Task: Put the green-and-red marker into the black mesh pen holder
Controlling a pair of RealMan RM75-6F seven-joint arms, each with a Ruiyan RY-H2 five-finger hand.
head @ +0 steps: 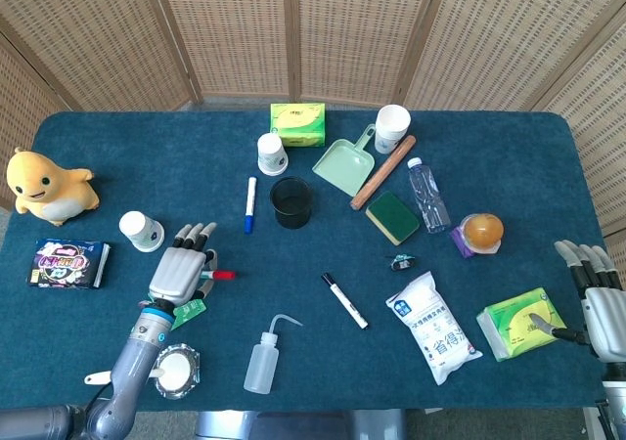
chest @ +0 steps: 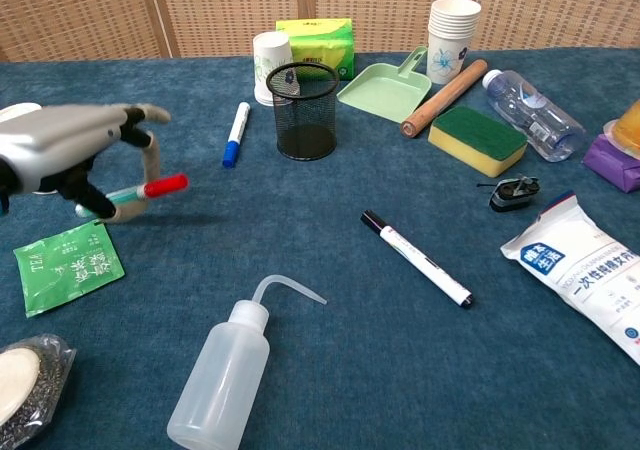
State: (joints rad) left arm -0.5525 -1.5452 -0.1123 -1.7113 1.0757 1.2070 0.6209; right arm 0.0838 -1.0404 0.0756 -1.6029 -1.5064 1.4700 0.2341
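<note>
Gripping the green-bodied, red-capped marker (chest: 140,192), the left hand (chest: 70,155) holds it clear of the cloth, well left of the black wire-mesh pen holder (chest: 303,110). Step: transport. Next: carry over rim, tip upright, release. Right hand (head: 599,301) idle w/ fingers spread, far right of holder.

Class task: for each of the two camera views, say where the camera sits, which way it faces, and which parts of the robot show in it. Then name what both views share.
Head view: high up, looking steeply down on the whole table; left hand and right hand show.
Chest view: low, facing across the table; only the left hand shows.
Shared: the left hand holding the marker, and the pen holder.
</note>
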